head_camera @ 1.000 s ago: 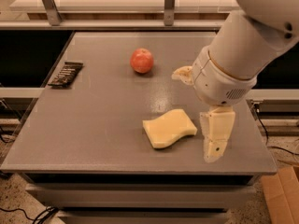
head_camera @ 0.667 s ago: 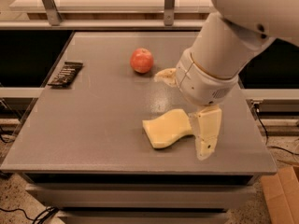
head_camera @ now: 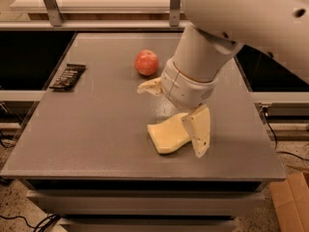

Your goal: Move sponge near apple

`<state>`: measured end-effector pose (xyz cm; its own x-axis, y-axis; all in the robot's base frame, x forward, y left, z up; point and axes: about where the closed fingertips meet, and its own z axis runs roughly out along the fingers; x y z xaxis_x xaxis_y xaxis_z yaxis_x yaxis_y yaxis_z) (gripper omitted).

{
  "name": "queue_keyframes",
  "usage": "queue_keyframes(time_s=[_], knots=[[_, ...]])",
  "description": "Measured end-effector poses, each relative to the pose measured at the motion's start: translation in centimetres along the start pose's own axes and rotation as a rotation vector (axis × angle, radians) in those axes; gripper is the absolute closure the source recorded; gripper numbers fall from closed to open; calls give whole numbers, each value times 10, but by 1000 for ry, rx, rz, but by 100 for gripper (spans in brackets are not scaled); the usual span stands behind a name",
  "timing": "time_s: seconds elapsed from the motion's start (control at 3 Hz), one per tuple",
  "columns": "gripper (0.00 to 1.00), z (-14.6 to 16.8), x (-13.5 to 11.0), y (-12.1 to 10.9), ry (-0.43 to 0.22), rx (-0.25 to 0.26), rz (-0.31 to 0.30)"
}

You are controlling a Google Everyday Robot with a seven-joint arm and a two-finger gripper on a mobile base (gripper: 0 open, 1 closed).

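At the far left of the grey table (head_camera: 96,129) you have a flat black object (head_camera: 67,76) lying near the edge, well apart from everything else. Moving right, the apple (head_camera: 146,62) sits toward the back of the table, with bare table all around it. The sponge (head_camera: 166,136) lies flat nearer the front edge, to the right of the apple and apart from it; between the two you see only one cream finger and the arm's wrist. The gripper (head_camera: 170,122) hangs over the sponge with its fingers spread wide, holding nothing. One finger (head_camera: 149,86) points left just below the apple, and the other covers the sponge's right edge; you cannot tell whether it touches. A cardboard box (head_camera: 291,201) stands on the floor at the lower right.
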<state>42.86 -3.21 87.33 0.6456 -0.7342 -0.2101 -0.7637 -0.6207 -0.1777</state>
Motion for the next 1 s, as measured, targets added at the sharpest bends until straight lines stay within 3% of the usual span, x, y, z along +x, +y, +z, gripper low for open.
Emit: queue_keyframes(time_s=[0.33, 0.67, 1.0], knots=[[0, 21, 15, -8, -19, -33, -34], [0, 35, 31, -12, -28, -49, -6], [17, 42, 43, -13, -26, -45, 50]])
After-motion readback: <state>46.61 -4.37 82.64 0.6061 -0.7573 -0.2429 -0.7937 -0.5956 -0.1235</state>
